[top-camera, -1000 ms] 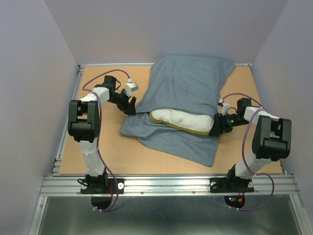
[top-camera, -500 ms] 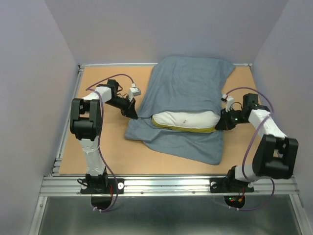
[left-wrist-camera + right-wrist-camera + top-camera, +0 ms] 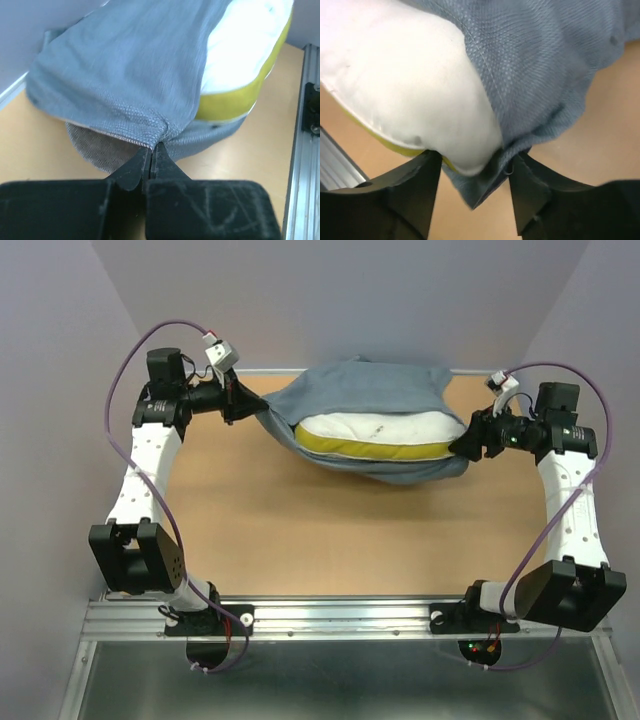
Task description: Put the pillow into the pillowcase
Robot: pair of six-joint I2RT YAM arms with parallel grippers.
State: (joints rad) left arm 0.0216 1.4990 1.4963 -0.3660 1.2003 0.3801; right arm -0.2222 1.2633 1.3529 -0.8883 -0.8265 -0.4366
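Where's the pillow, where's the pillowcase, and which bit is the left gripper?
pillow [image 3: 385,428]: top view, white upper face.
pillowcase [image 3: 370,390]: top view, blue cloth over the pillow.
left gripper [image 3: 152,146]: left wrist view, fingertips pinching the pillowcase edge.

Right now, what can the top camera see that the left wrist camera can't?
Only the top camera shows the right tool and the whole pillowcase slung between the two tools. Only the left wrist camera shows, close up, the left tool pinched shut on the pillowcase's edge, plus the weave of the cloth. Both show the white pillow with its yellow side poking out of the blue-grey pillowcase.
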